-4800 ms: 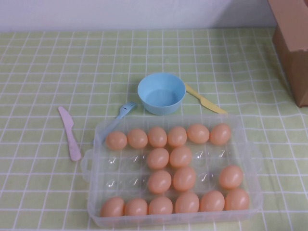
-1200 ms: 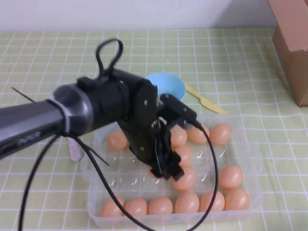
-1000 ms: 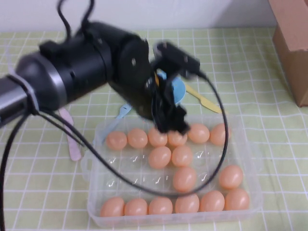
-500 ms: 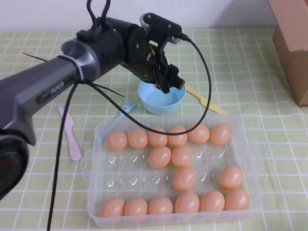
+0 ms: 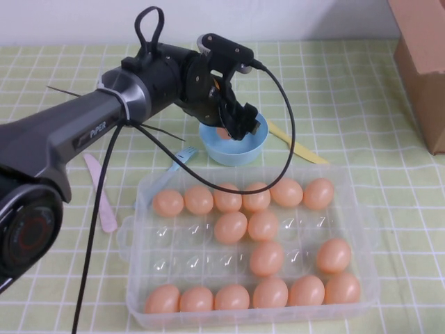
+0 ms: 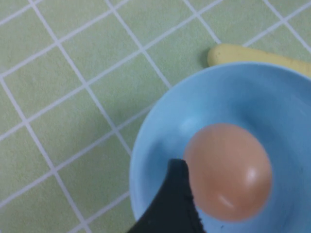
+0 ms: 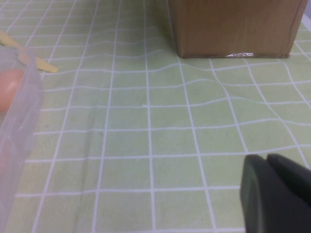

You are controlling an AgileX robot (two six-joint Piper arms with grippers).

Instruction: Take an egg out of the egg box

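My left gripper (image 5: pixel 235 124) hangs over the light blue bowl (image 5: pixel 252 151), wide open, letting go of an orange egg (image 5: pixel 223 132). In the left wrist view the egg (image 6: pixel 227 171) sits against one black finger (image 6: pixel 171 206), inside the bowl (image 6: pixel 155 145); the other finger is out of frame. The clear plastic egg box (image 5: pixel 363 209) lies in front of the bowl with several eggs in its cups and some cups bare. My right gripper (image 7: pixel 266 162) is shut and empty, low over the tablecloth to the right of the egg box, outside the high view.
A pink knife (image 5: pixel 101 193) lies left of the box, a blue fork (image 5: pixel 174 167) by its far left corner, a yellow knife (image 5: pixel 299 147) right of the bowl. A cardboard box (image 5: pixel 421 59) stands at the far right, also in the right wrist view (image 7: pixel 233 24).
My left arm reached into the egg box, lifted an egg from a middle cup, carried it back over the blue bowl, and has now dipped slightly lower there.
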